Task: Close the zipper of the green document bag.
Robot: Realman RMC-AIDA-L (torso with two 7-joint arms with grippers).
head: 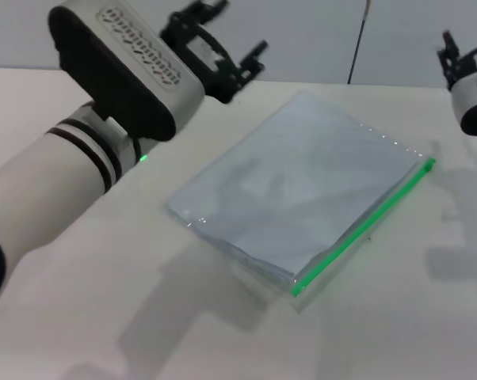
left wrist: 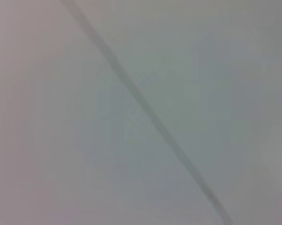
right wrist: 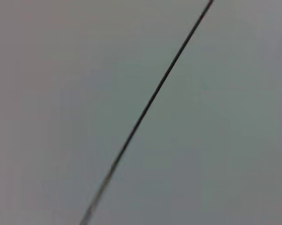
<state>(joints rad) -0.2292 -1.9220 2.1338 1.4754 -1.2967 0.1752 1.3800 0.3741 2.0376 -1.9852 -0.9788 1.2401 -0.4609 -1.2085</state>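
Note:
The green document bag (head: 302, 186) lies flat on the white table (head: 80, 317), a pale grey-blue translucent pouch turned at an angle. Its zipper (head: 365, 223) is a bright green strip along the edge nearest the right side, running from the front corner to the far right corner, where a thicker green bit (head: 429, 165) shows. My left gripper (head: 242, 32) hangs open above the table's far edge, up and left of the bag and apart from it. At the picture's far right edge is my right gripper (head: 464, 59), raised and clear of the bag. Neither wrist view shows the bag.
A thin dark line (head: 357, 39) runs down the grey wall behind the table. Both wrist views show only a plain grey surface crossed by one dark line (right wrist: 150, 101).

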